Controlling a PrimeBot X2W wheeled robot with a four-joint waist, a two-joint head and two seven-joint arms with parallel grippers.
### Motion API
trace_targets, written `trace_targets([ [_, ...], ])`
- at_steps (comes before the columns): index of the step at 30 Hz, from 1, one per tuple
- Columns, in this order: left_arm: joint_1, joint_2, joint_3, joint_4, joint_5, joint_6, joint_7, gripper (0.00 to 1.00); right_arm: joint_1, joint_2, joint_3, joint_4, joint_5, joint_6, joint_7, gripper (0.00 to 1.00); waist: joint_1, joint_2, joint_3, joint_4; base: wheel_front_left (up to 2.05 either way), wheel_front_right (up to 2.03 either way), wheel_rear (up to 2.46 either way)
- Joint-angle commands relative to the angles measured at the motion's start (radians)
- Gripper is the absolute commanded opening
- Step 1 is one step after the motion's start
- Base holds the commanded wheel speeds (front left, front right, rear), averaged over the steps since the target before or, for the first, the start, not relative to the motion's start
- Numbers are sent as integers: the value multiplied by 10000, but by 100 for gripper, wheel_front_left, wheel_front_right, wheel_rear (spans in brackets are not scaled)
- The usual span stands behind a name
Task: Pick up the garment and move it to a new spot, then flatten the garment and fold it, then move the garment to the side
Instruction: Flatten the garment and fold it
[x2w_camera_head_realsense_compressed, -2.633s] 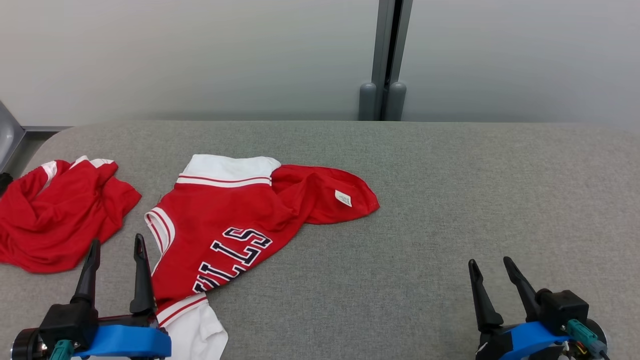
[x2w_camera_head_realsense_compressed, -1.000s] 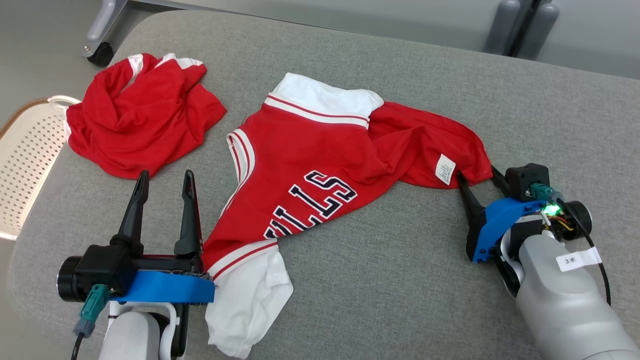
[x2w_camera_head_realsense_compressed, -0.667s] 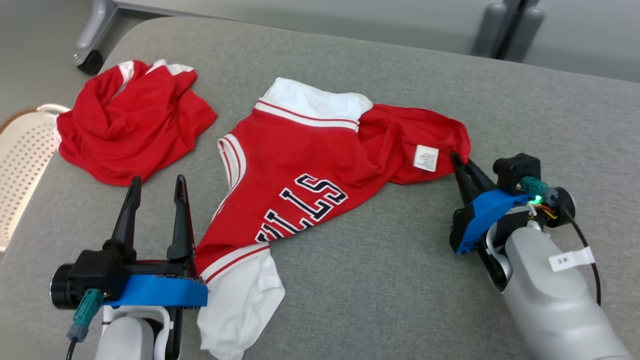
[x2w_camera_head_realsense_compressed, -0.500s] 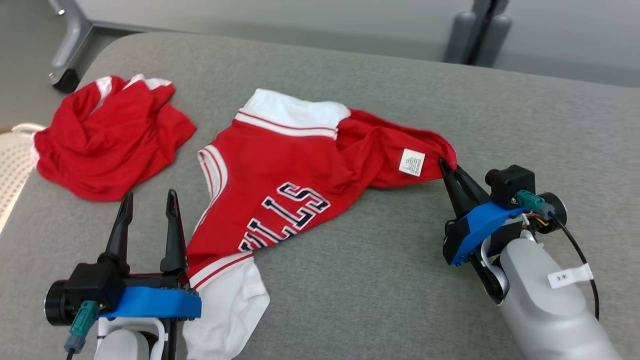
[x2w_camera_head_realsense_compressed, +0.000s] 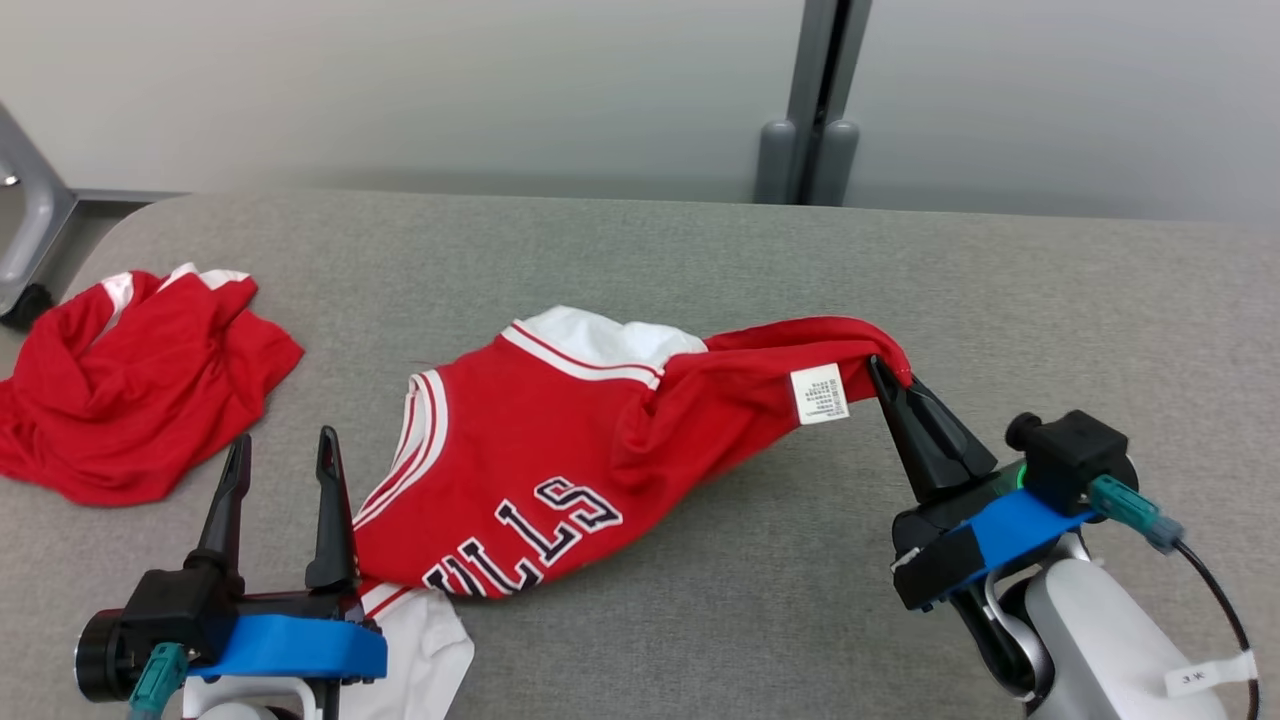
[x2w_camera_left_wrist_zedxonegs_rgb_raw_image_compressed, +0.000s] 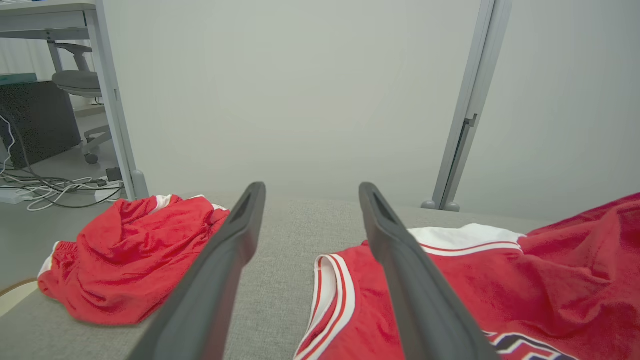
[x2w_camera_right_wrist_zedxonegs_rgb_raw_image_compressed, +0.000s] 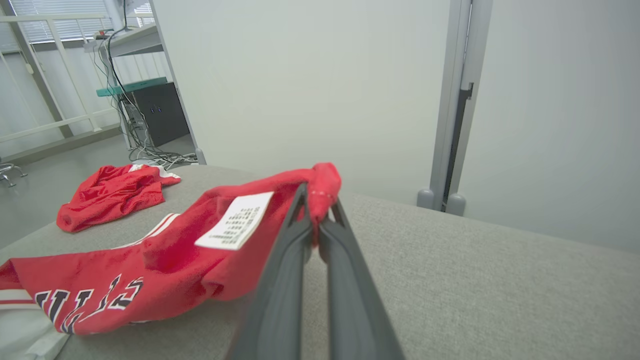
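The right tool (x2w_camera_head_realsense_compressed: 884, 370) is now clamped on a corner of the red jersey (x2w_camera_head_realsense_compressed: 560, 440), lifted off the table (x2w_camera_head_realsense_compressed: 700, 250); a second ago it stood open. The left tool (x2w_camera_head_realsense_compressed: 283, 445) gapes, empty, near the front edge. Two tools, two garments: the red jersey mid-table, a crumpled red garment (x2w_camera_head_realsense_compressed: 130, 400) at the left edge. Grey fabric table; pale wall (x2w_camera_head_realsense_compressed: 400, 90) behind.
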Motion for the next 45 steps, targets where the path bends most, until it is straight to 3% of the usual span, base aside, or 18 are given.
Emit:
trace_targets([
  [1, 126, 4, 65, -51, 49, -9, -4, 100, 322, -155, -22, -628, 234, 1, 2, 0, 2, 1, -160, -226, 0, 0, 0],
  [8, 282, 5, 251, -132, 82, -9, -4, 100, 781, -349, -401, -3509, 201, 1, 942, 0, 2, 1, -167, -515, 0, 0, 0],
  [15, 162, 4, 256, -154, 56, -9, -4, 100, 1012, 7, -1099, -6425, -98, 1, 2290, 0, 2, 1, -89, -547, 0, 0, 0],
  [22, -5, 3, 144, -149, -36, -9, -4, 100, 591, 202, -1305, -6657, -240, 1, 2612, 0, 2, 1, 73, -368, 0, 0, 0],
  [29, -223, 0, -31, -100, -137, -10, -4, 100, -793, 159, -1074, -4559, -415, 1, 1898, 0, 2, 1, 381, -46, 0, 0, 0],
  [40, -858, -5, -750, 84, -455, -10, -4, 100, -4490, 69, -159, 1751, -1120, 1, 412, 0, 2, 1, 908, 1035, 0, 0, 0],
  [45, -1063, -4, -1142, 149, -658, -10, -4, 100, -6057, 77, -206, 4293, -1282, 1, 136, 0, 2, 1, 1154, 1559, 0, 0, 0],
])
